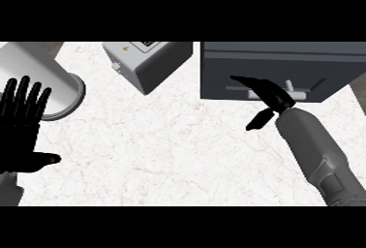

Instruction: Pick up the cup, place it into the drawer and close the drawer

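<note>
The dark grey drawer unit stands at the back right of the counter, its front panel looking flush with the body. A pale bar handle runs across that front. My right hand is open, its straight fingers lying against the drawer front just left of the handle and its thumb hanging down toward the counter. My left hand rests open at the view's left edge, fingers up. No cup shows anywhere in the head view; I cannot tell if it is inside the drawer.
A big pale cylinder lies at the back left, close to my left hand. A grey box-shaped appliance sits at the back middle. White marble counter spreads between my arms.
</note>
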`<state>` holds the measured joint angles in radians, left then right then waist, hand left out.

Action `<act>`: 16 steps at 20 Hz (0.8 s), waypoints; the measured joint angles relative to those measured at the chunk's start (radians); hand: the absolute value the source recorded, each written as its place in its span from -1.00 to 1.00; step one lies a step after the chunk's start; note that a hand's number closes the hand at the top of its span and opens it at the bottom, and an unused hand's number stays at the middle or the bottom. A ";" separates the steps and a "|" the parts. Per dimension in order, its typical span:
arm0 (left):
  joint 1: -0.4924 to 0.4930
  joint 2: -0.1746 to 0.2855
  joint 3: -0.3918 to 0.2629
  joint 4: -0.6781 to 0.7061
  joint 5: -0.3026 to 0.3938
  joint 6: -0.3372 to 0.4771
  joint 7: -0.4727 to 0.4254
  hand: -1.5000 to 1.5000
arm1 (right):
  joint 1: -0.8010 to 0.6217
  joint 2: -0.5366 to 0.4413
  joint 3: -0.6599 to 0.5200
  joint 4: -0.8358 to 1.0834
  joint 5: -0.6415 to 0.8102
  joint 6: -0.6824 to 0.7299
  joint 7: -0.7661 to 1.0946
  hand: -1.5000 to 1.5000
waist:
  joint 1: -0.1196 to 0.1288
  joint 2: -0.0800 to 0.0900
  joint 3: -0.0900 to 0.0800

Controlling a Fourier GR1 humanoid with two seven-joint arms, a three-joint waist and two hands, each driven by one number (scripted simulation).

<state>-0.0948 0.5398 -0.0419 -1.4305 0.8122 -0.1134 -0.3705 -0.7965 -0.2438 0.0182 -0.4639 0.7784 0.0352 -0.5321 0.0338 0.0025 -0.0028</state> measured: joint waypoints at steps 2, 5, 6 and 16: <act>-0.008 -0.004 0.002 -0.001 0.001 -0.005 0.010 -1.00 | -0.045 -0.020 -0.013 0.060 0.002 0.012 -0.032 -1.00 | 0.007 0.001 0.000; -0.009 -0.007 0.001 -0.020 -0.003 -0.002 0.022 -1.00 | -0.086 -0.030 -0.030 0.136 0.005 0.005 -0.058 -1.00 | 0.015 0.003 0.000; -0.005 -0.007 0.002 -0.024 -0.005 -0.008 0.021 -1.00 | -0.098 -0.034 -0.035 0.156 0.004 0.011 -0.065 -1.00 | 0.018 0.003 0.000; -0.034 -0.034 -0.009 0.019 -0.042 -0.027 0.002 -1.00 | -0.159 -0.068 -0.056 0.269 0.006 0.076 -0.145 -1.00 | 0.034 0.006 -0.002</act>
